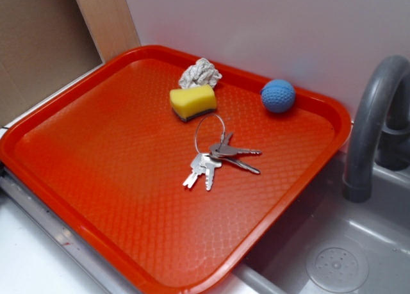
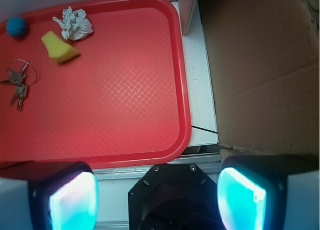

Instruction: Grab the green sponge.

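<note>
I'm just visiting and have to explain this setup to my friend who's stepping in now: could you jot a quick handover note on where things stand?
End effector: open, empty, hanging beyond the tray's near rim, over the counter edge.
Green sponge: on the red tray, far side, scouring layer down. Crumpled paper wad just behind it, key ring in front, blue ball off to one side by the rim.
Done: nothing yet; sponge untouched.
Left: travel over the sponge, descend, close on it, lift.
</note>
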